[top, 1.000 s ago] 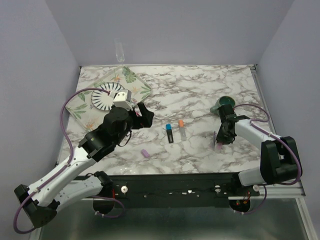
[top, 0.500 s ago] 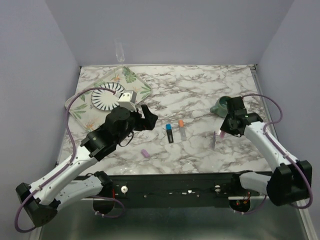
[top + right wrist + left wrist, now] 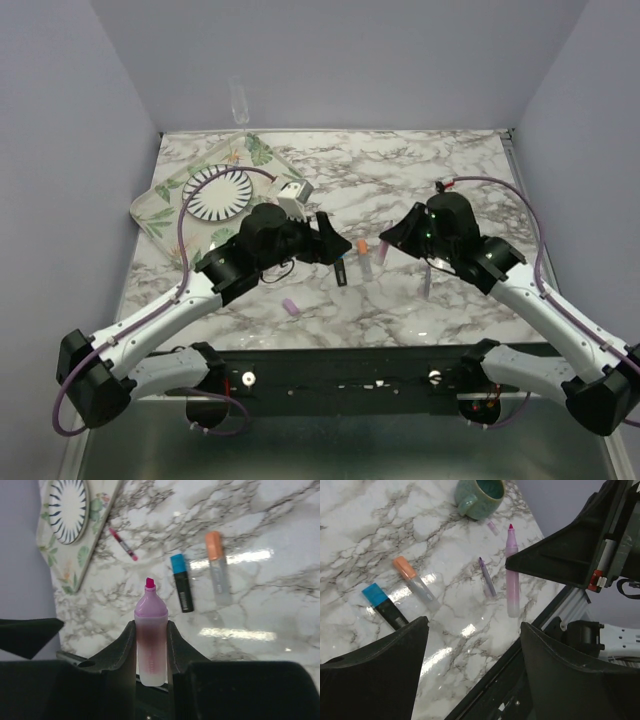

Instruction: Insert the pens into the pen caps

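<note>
The right hand (image 3: 151, 631) is clenched on a pink-purple plastic marker (image 3: 151, 611), its bare magenta tip pointing out past the fingers. The left hand (image 3: 474, 626) hangs over the white marble-patterned bench (image 3: 400, 190) with its fingers spread wide and nothing between them. On the bench near both hands lie a black marker with a blue end (image 3: 385, 605) and, just beside it, a pale grey marker with an orange end (image 3: 414, 580), roughly parallel. A small light purple plastic cap (image 3: 290, 306) lies apart from them, near the front edge. A thin red pen (image 3: 123, 544) lies beside a leaf-patterned tray (image 3: 155, 210).
</note>
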Tool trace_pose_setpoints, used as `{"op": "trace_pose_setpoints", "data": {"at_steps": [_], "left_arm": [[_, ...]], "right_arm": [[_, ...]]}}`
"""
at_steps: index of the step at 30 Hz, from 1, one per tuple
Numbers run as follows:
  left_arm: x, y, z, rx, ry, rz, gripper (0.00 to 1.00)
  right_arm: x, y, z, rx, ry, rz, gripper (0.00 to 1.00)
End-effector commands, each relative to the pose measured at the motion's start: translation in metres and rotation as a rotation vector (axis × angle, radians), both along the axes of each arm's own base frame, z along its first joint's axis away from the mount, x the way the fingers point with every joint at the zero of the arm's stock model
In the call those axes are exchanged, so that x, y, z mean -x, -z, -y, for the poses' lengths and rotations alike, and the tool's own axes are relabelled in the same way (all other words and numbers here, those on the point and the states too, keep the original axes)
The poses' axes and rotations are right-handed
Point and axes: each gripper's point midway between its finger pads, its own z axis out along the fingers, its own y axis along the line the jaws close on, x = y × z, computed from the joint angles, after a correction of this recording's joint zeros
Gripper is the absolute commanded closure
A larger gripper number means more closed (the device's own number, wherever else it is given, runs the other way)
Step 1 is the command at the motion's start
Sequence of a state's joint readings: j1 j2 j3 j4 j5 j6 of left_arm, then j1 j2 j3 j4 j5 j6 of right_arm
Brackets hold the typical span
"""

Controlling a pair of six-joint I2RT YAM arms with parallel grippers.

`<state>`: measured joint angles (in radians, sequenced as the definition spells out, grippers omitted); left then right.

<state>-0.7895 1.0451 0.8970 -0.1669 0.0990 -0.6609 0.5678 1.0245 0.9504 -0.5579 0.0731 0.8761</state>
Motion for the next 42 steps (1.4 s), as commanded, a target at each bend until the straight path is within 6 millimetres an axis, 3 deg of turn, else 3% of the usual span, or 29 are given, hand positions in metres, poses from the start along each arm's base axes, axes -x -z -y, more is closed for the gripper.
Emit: {"op": "trace_pose_setpoints", "data": {"at_steps": [1,5,10,14,17,23,24,26,28,30,31,33,34,37,39,41,42], "left_arm": [[0.008,-0.011,0.026,0.047,0.112,0.015,0.17],[0.01,-0.003,0.04,0.051,0.163,-0.005,0.25],[0.011,0.002,0.046,0.044,0.18,-0.014,0.27],[0.005,0.01,0.041,0.01,0.145,-0.015,0.36],[0.004,0.011,0.041,0.002,0.141,-0.014,0.51],[-0.003,0.008,0.036,-0.025,0.103,0.013,0.54],[-0.002,0.008,0.036,-0.026,0.109,0.015,0.65],[-0.003,0.007,0.036,-0.033,0.113,0.019,0.96],[-0.004,0.005,0.035,-0.039,0.104,0.021,1.0],[-0.005,0.006,0.028,-0.071,0.084,0.018,1.0],[-0.005,0.006,0.023,-0.085,0.067,0.019,1.0],[-0.007,0.006,0.006,-0.119,0.015,0.03,1.0],[-0.009,0.011,-0.004,-0.134,-0.012,0.025,1.0],[-0.009,0.015,-0.035,-0.162,-0.077,0.006,1.0],[-0.015,0.01,-0.066,-0.178,-0.156,0.008,1.0],[-0.022,0.002,-0.102,-0.199,-0.25,0.012,1.0],[-0.029,-0.002,-0.122,-0.231,-0.337,0.036,1.0]], "right_arm": [[-0.008,-0.044,-0.052,-0.154,-0.008,0.075,0.99],[-0.006,-0.052,-0.078,-0.193,-0.033,0.09,0.99],[-0.007,-0.056,-0.091,-0.193,-0.049,0.103,0.99],[-0.006,-0.059,-0.094,-0.193,-0.053,0.109,0.99],[-0.006,-0.058,-0.095,-0.187,-0.055,0.112,0.99],[-0.004,-0.05,-0.101,-0.178,-0.077,0.097,0.99],[-0.003,-0.048,-0.103,-0.177,-0.081,0.094,0.99],[-0.003,-0.048,-0.105,-0.178,-0.096,0.099,0.99],[-0.002,-0.048,-0.11,-0.162,-0.132,0.101,0.94],[-0.002,-0.055,-0.11,-0.154,-0.149,0.119,0.73],[-0.001,-0.06,-0.108,-0.142,-0.164,0.146,0.53],[-0.002,-0.076,-0.104,-0.136,-0.175,0.205,0.42],[-0.001,-0.081,-0.1,-0.11,-0.193,0.24,0.31],[0.003,-0.094,-0.09,-0.083,-0.201,0.284,0.25],[0.011,-0.1,-0.1,-0.1,-0.295,0.323,0.25],[0.016,-0.089,-0.109,-0.049,-0.411,0.36,0.26],[0.02,-0.073,-0.117,-0.02,-0.485,0.344,0.27]]}}
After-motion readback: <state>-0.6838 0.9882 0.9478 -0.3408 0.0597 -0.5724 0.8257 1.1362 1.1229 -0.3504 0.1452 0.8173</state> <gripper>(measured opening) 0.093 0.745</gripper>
